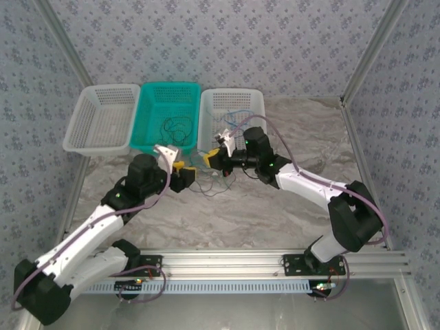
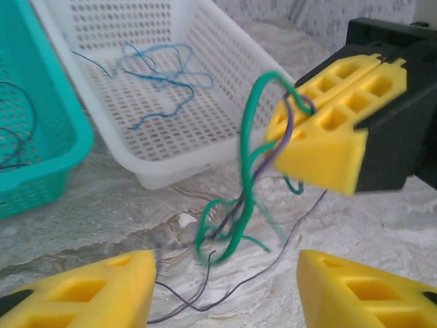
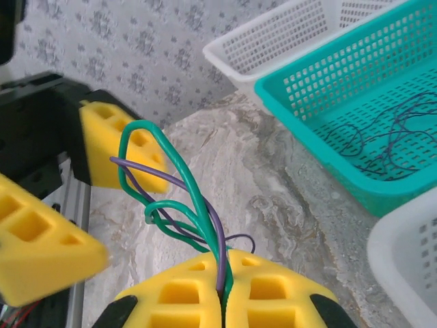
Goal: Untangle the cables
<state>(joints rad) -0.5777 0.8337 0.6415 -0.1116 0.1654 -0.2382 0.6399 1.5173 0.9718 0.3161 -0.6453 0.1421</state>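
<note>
Bottom centre, my right gripper pinches the green cable and dark cable together; my left gripper stands open. Separating, I judge: next, grasp 1 strand, pull gently.

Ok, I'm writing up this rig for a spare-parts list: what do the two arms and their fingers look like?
Both the left arm and right arm have white link shells between bulky black joints, with small green lights on them. A purplish-grey cable loops along each. The fingers are bright yellow wedge-shaped blocks with rectangular pockets, on black mounts.
</note>
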